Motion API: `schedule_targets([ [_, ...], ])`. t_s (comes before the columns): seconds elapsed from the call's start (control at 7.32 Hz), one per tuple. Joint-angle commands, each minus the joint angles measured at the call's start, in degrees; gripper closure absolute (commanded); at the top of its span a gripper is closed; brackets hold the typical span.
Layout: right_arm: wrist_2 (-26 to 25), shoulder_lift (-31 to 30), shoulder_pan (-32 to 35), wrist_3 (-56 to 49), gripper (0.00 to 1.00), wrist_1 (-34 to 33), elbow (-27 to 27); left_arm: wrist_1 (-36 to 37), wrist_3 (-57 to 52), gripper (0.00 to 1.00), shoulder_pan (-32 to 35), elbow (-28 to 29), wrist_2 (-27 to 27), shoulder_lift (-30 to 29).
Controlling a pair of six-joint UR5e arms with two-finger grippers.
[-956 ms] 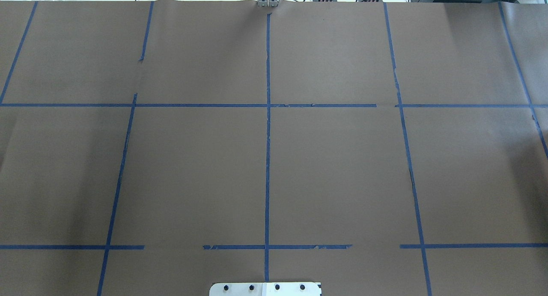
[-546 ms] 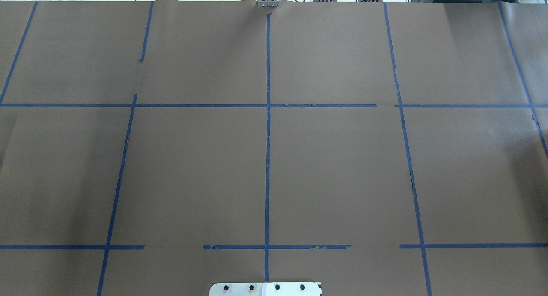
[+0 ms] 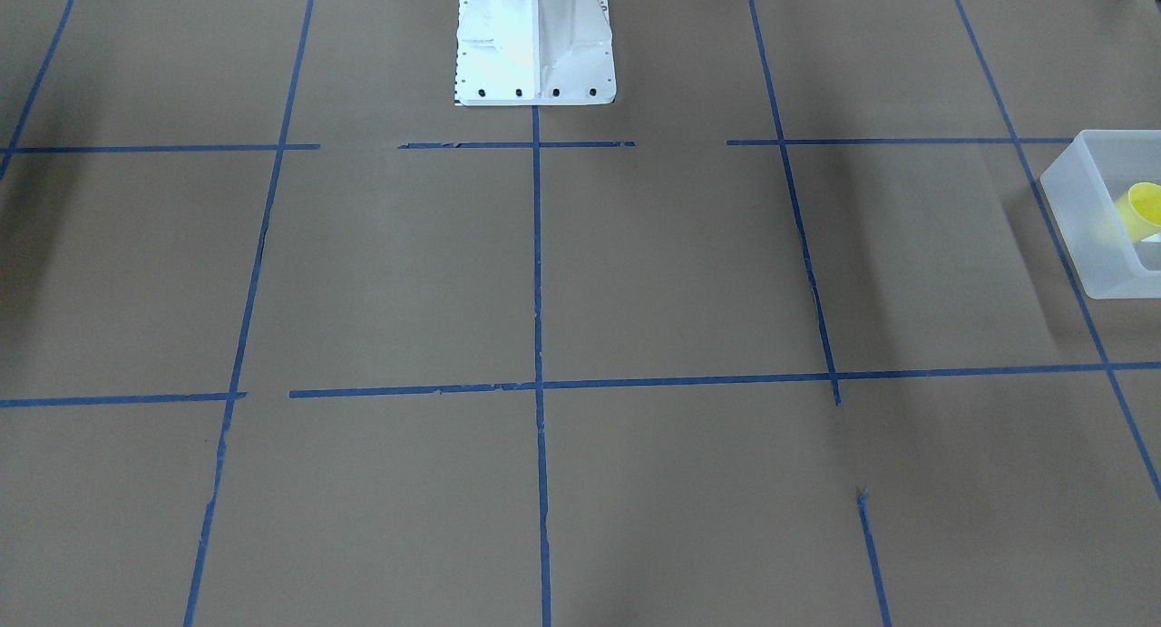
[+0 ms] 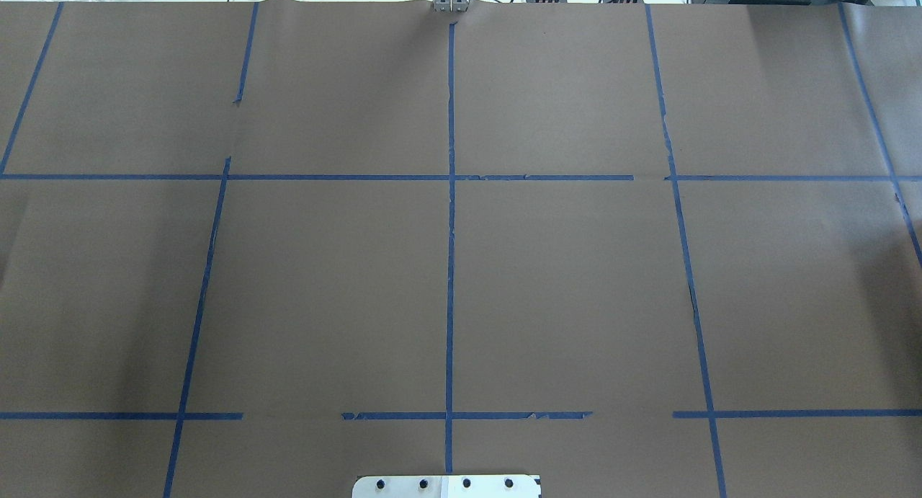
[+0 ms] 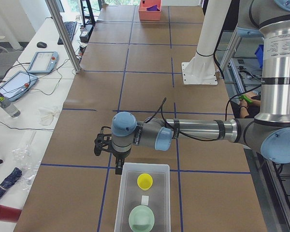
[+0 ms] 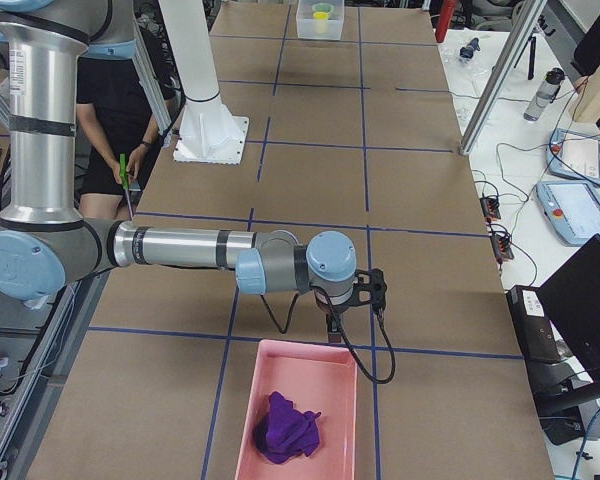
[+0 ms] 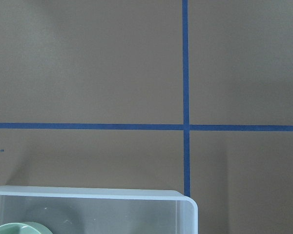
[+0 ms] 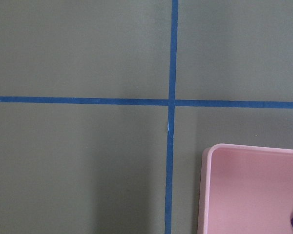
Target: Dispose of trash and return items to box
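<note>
One cup [image 5: 144, 181], yellow, is sitting inside the one box [image 5: 150, 166], toward the end nearest the table's middle. Whether it is standing upright or leaning cannot be told. Sharing the box with it are one pale green bowl [image 5: 141, 218] at the far end and one small white label [image 5: 145, 199] between the two. The front-facing view is catching only a corner of the box [image 3: 1088, 237] at its right edge, with the cup [image 3: 1145, 208] showing through the open top.

One left gripper [image 5: 119, 167] is hanging just beside the short end of the box, pointing down at the table [image 5: 145, 87]. Its jaw width cannot be told, since only the side view is showing it. Its wrist camera is looking down on the box rim [image 7: 88, 193], a sliver of the bowl [image 7: 19, 228], and two crossing blue tape lines.

At the table's other end, one right gripper [image 6: 333, 325] is hanging the same way just beside one pink tray [image 6: 248, 420]. Its opening cannot be told either. One purple cloth [image 6: 288, 425] is lying crumpled in the tray.

Between the two arms, one white robot base [image 3: 535, 46] is standing at the table's edge.
</note>
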State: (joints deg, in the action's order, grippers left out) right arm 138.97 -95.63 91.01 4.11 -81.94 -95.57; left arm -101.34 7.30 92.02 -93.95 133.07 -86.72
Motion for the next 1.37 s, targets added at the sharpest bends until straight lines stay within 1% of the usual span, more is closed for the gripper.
schedule_targets([
  [0.0,-0.1,0.01,0.57,-0.16,0.0,-0.06,0.21,0.0,0.0,0.0,0.0,0.0,0.0,-0.03],
  [0.41,-0.1,-0.08,0.48,-0.16,0.0,0.02,0.21,0.0,0.17,0.0,0.0,0.0,0.18,-0.03],
  [0.55,-0.1,-0.17,0.57,-0.16,0.0,0.02,0.12,-0.09,0.18,0.0,-0.96,-0.09,0.26,-0.03],
  [0.68,-0.1,-0.17,0.48,-0.16,0.0,0.02,0.04,-0.09,0.18,0.0,-2.62,-0.26,2.09,0.06],
  [0.82,-0.1,-0.17,0.48,-0.16,0.0,0.02,0.03,-0.09,0.18,0.0,-2.98,-0.26,2.37,0.41],
  [1.23,-0.1,-0.08,0.48,-0.16,0.0,0.02,0.04,-0.09,0.09,0.0,-2.99,-0.35,1.85,0.5],
])
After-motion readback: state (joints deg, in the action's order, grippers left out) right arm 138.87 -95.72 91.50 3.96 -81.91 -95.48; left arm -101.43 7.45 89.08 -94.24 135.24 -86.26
